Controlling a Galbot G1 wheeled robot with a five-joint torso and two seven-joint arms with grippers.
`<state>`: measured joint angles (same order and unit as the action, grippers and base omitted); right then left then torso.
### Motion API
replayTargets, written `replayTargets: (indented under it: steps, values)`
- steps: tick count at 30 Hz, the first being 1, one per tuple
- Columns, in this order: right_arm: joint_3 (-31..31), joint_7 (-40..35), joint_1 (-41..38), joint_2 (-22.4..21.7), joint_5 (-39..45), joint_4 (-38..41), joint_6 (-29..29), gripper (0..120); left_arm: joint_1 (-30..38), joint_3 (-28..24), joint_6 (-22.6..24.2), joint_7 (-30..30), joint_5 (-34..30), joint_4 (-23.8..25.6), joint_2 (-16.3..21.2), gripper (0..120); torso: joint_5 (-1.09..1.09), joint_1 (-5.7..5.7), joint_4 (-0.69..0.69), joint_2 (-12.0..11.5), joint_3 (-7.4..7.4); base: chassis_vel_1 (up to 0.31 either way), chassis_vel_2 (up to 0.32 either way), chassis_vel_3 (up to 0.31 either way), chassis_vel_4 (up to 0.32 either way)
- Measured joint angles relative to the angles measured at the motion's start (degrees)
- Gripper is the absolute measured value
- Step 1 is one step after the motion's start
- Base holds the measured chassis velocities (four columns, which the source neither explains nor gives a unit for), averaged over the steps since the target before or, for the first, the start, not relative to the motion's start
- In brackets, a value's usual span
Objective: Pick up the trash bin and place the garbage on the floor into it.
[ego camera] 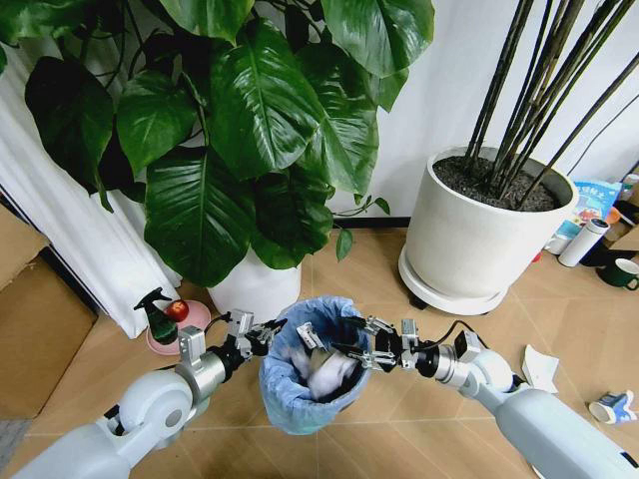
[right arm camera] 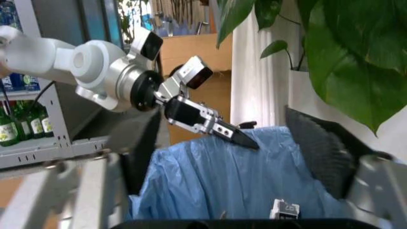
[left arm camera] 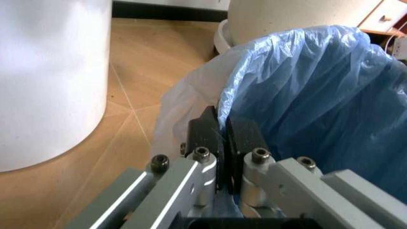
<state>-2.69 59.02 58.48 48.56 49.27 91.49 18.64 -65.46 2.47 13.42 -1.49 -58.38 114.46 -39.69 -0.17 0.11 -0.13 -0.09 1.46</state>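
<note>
The trash bin (ego camera: 300, 394), lined with a crinkled light-blue bag, stands in front of me on the floor (ego camera: 399, 439). My left gripper (ego camera: 266, 333) is shut on its far-left rim, with the pads pinching the bag's edge (left arm camera: 222, 136). Over the bin's mouth my right gripper (ego camera: 337, 349) is open, its fingers (right arm camera: 318, 148) spread wide and nothing between them. White crumpled garbage (ego camera: 324, 374) lies inside the bin, and a small white scrap (right arm camera: 284, 209) shows on the liner. More garbage rests on the floor at right: a white paper (ego camera: 540, 367) and a blue-and-white packet (ego camera: 611, 407).
A large leafy plant in a white pot (ego camera: 258, 287) stands just behind the bin. A second big white pot (ego camera: 479, 239) is at back right, with a white cylinder (ego camera: 582, 241) and green cup (ego camera: 621, 271) beside it. A pink dish with a spray bottle (ego camera: 165, 324) and cardboard boxes (ego camera: 35, 329) sit at left.
</note>
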Motion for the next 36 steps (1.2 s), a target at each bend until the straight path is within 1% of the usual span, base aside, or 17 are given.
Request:
replayTargets:
  steps: [3, 4, 6, 8, 9, 13, 14, 15, 16, 19, 22, 25, 26, 29, 30, 33, 36]
  values:
    - [-1.44, -0.45, 1.12, -0.16, 0.65, 1.09, 0.03, 89, -0.48, 0.59, 0.09, -0.14, 0.03, 0.24, 0.03, 0, 0.0, 0.0, 0.0, 0.0, 0.0, 0.0, 0.0, 0.0, 0.0]
    - [-1.44, -0.45, 1.12, -0.16, 0.65, 1.09, 0.03, 89, -0.48, 0.59, 0.09, -0.14, 0.03, 0.24, 0.03, 0, 0.0, 0.0, 0.0, 0.0, 0.0, 0.0, 0.0, 0.0, 0.0]
    - [-3.49, -2.22, 2.42, -0.19, 1.59, 1.97, -0.11, 97, -1.27, 1.41, 0.12, -0.19, 0.14, 0.49, 0.04, 0, 0.0, 0.0, 0.01, 0.0, 0.0, 0.0, 0.0, 0.0, 0.0]
    - [-6.27, -5.0, 4.47, -0.34, 2.27, 2.54, -0.2, 100, -2.46, 2.76, 0.14, -0.22, 0.24, 0.89, 0.0, 0, -0.01, 0.0, 0.0, 0.0, 0.0, 0.0, 0.0, 0.0, 0.0]
    - [-6.27, -5.0, 4.47, -0.34, 2.27, 2.54, -0.2, 100, -2.46, 2.76, 0.14, -0.22, 0.24, 0.89, 0.0, 0, -0.01, 0.0, 0.0, 0.0, 0.0, 0.0, 0.0, 0.0, 0.0]
    - [-14.17, -12.58, 11.16, 0.19, 0.49, 2.64, 0.25, 100, -5.81, 6.55, 0.17, -0.19, 0.79, 1.86, 0.05, 0, -0.01, 0.0, 0.0, 0.01, 0.0, 0.0, 0.0, 0.0, 0.0]
    - [-18.85, -17.2, 15.41, 1.84, -1.38, 2.55, 0.28, 100, -8.28, 9.31, 0.18, 0.02, 1.09, 2.65, 0.22, 0, 0.0, 0.0, 0.0, 0.01, -0.01, 0.0, 0.0, 0.0, 0.0]
    - [-20.96, -19.68, 17.48, 2.84, -2.49, 2.52, 0.42, 100, -9.25, 10.39, 0.18, 0.19, 1.33, 2.9, 0.25, 0, 0.0, -0.01, -0.01, 0.01, 0.0, 0.0, 0.0, 0.0, 0.0]
    - [-20.96, -19.68, 17.48, 2.84, -2.49, 2.52, 0.42, 100, -9.25, 10.39, 0.18, 0.19, 1.33, 2.9, 0.25, 0, 0.0, -0.01, -0.01, 0.01, 0.0, 0.0, 0.0, 0.0, 0.0]
    - [-27.7, -26.85, 23.68, 6.43, -7.35, 2.85, 0.47, 100, -12.63, 14.17, 0.13, 0.84, 2.33, 3.55, 0.29, 0, 0.0, -0.01, -0.01, 0.01, -0.01, 0.0, 0.0, 0.0, 0.0]
    - [-30.65, -29.1, 25.91, 8.14, -9.44, 2.92, 0.39, 100, -14.19, 15.75, -0.02, 1.2, 2.84, 3.77, 0.29, 0, -0.01, -0.01, 0.0, 0.01, -0.01, 0.0, 0.0, 0.0, 0.0]
    - [-36.02, -33.43, 30.15, 12.98, -12.91, 2.55, 0.41, 100, -16.71, 18.33, -0.28, 1.77, 3.65, 4.61, 0.28, 0, -0.02, -0.01, 0.01, 0.01, -0.01, 0.0, 0.0, 0.0, 0.0]
    - [-36.02, -33.43, 30.15, 12.98, -12.91, 2.55, 0.41, 100, -16.71, 18.33, -0.28, 1.77, 3.65, 4.61, 0.28, 0, -0.02, -0.01, 0.01, 0.01, -0.01, 0.0, 0.0, 0.0, 0.0]
    - [-40.04, -36.88, 34.12, 18.51, -15.73, 0.88, 0.51, 100, -18.38, 20.24, -0.42, 2.07, 3.88, 5.5, 0.49, 0, 0.0, -0.01, -0.01, 0.01, -0.01, 0.0, 0.0, 0.0, 0.0]
    - [-40.04, -36.88, 34.12, 18.51, -15.73, 0.88, 0.51, 100, -18.38, 20.24, -0.42, 2.07, 3.88, 5.5, 0.49, 0, 0.0, -0.01, -0.01, 0.01, -0.01, 0.0, 0.0, 0.0, 0.0]
    - [-42.47, -39.55, 37.97, 22.01, -17.64, -1.47, -0.54, 100, -19.22, 21.47, -0.7, 2.42, 4.12, 5.62, 0.63, 0, -0.01, -0.01, -0.02, 0.01, -0.01, 0.0, 0.0, 0.0, 0.0]
    - [-43.07, -41.01, 39.03, 23.05, -18.5, -2.76, -0.81, 100, -19.53, 21.61, -0.76, 2.55, 4.38, 5.67, 0.52, 0, -0.01, -0.01, -0.01, 0.02, -0.01, 0.0, 0.0, 0.0, 0.0]
